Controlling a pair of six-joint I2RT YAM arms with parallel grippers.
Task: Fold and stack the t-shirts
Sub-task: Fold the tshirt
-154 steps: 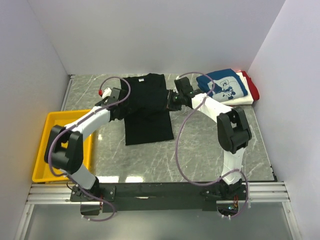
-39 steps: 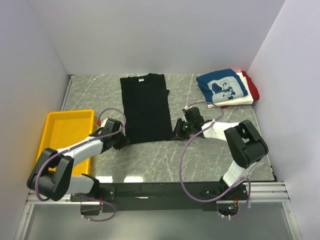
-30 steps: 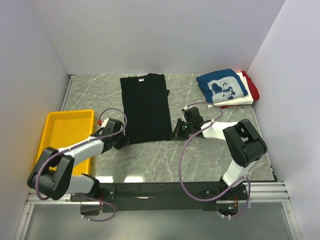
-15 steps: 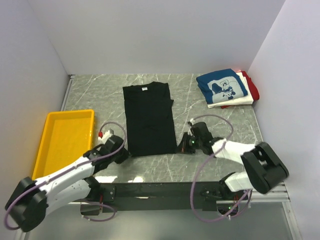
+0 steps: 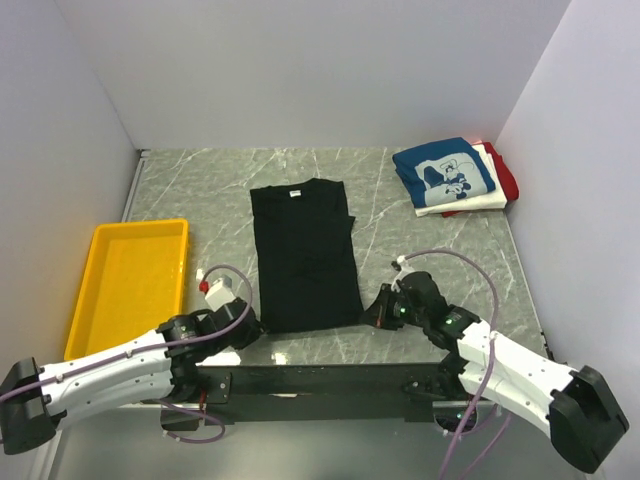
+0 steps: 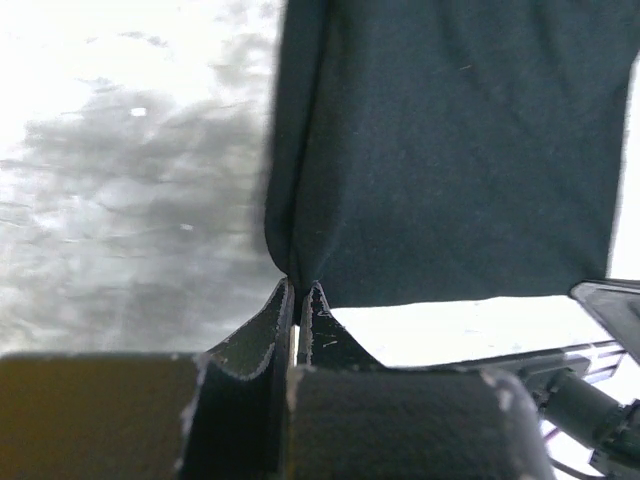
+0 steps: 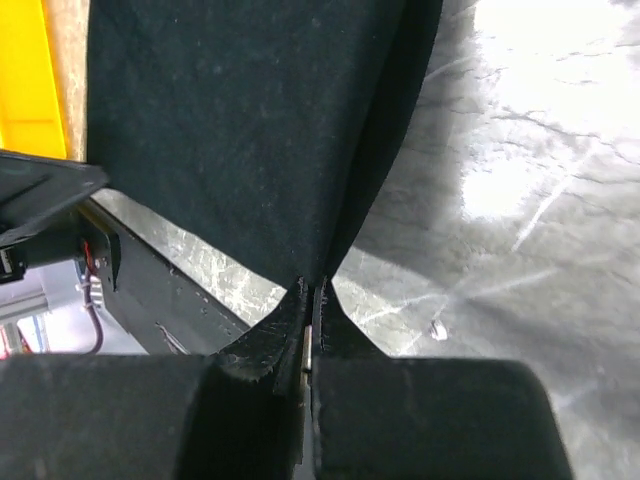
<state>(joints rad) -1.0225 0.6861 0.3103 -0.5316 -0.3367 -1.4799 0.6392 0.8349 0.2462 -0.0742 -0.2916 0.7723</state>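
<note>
Marble table point(image 5: 440, 245) beneath; my left gripper point(image 5: 254, 326) and right gripper point(image 5: 369, 313) clamp the black shirt point(image 5: 305, 255) at its six-o'clock corners; thin bites may slip.

a yellow tray point(image 5: 130, 280) sits at the left edge of the grey marbled table point(image 5: 215, 195).

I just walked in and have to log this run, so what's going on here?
Two robot arms are working on a black cloth t-shirt, folded into a long narrow strip and lying flat on the grey marble table, collar at the far end. The left claw and the right claw are each shut on a near hem corner. A folded blue printed t-shirt sits atop a white t-shirt and a red t-shirt in the far right corner.
</note>
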